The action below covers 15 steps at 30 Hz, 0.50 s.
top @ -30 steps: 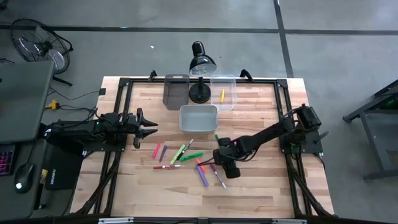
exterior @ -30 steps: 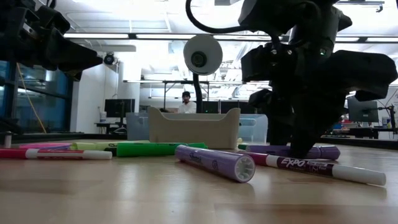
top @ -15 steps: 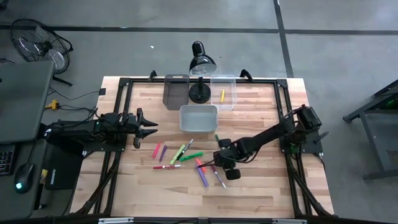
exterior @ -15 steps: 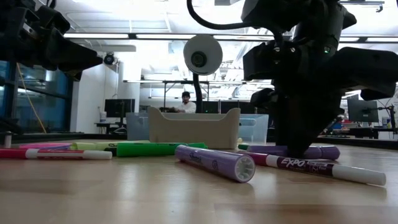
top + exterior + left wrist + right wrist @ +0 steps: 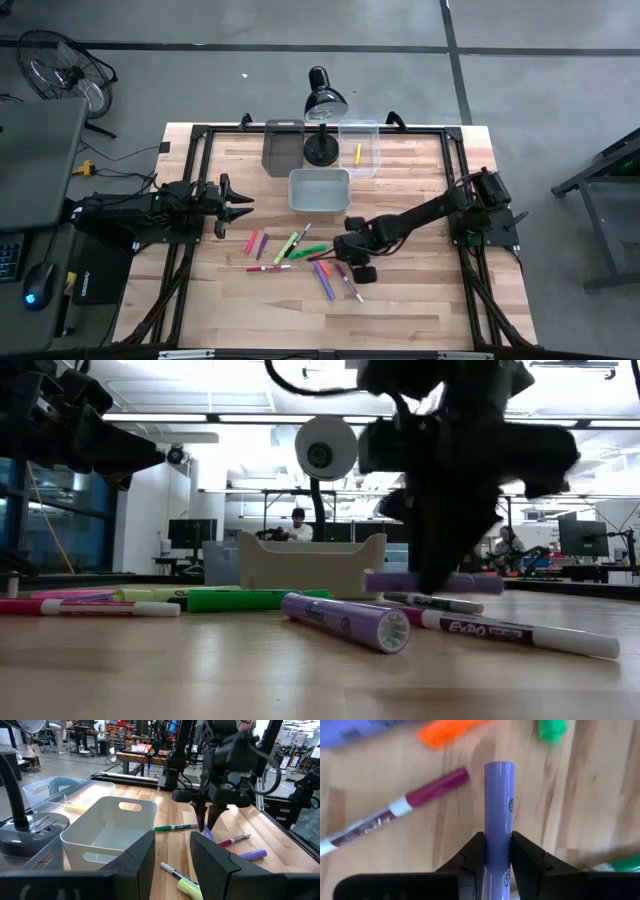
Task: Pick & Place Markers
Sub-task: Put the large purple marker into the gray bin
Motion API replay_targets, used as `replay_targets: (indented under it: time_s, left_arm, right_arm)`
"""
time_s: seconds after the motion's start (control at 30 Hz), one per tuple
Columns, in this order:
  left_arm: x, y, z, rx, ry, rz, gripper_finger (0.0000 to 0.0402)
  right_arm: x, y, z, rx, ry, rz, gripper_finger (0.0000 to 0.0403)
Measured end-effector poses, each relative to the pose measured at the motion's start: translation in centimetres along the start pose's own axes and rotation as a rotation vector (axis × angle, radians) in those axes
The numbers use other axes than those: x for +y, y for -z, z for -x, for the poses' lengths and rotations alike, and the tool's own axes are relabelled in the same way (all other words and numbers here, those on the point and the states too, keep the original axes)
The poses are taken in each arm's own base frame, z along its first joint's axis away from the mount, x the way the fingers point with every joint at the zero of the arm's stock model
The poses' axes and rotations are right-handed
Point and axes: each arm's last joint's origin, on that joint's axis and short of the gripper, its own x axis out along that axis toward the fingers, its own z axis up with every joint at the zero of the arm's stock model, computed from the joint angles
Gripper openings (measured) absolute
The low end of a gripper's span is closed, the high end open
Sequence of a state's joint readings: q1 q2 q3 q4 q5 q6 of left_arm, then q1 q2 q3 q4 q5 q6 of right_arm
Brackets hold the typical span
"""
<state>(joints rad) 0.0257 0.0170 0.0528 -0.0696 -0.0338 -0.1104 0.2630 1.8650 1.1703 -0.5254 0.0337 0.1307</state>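
Several markers (image 5: 300, 260) lie scattered on the wooden table in front of the white bin (image 5: 319, 190): pink, purple, yellow-green, green, orange and red ones. My right gripper (image 5: 345, 248) hangs over their right part, shut on a purple marker (image 5: 498, 800); it also shows in the low view (image 5: 435, 575). My left gripper (image 5: 235, 207) waits open and empty at the table's left, above the table, as its wrist view (image 5: 172, 865) shows. My right gripper pinches the purple marker's barrel (image 5: 498, 827) between its two fingers (image 5: 475, 852), which lie across it. The fingers come from above, pointing down. The marker (image 5: 400, 581) sits about level, lifted a little clear of the table.
A dark bin (image 5: 283, 147) and a clear bin (image 5: 372, 160) with a yellow marker (image 5: 358, 153) inside stand at the far edge, with a black desk lamp (image 5: 322, 110) between them. A magenta-and-white marker (image 5: 395, 815), an orange one (image 5: 450, 732) and a green one (image 5: 552, 729) lie under the held marker.
My right gripper has gone up and toward the table's left edge with the purple marker. The marker lay on the table among the others a second ago and is now lifted clear, still about level.
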Motion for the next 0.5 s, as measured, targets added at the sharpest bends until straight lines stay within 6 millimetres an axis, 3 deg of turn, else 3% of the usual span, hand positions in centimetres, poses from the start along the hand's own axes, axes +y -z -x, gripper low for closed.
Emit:
replay_targets:
  time_s: [0.27, 0.5]
  left_arm:
    - [0.0, 0.0, 0.0, 0.0, 0.0, 0.0, 0.0122]
    - [0.0, 0.0, 0.0, -0.001, 0.0, 0.0, 0.0122]
  right_arm:
    - [-1.3, -3.2, 3.2, -0.043, 0.089, 0.02, 0.0075]
    - [-4.2, -6.0, 6.4, -0.108, 0.163, 0.046, 0.0077]
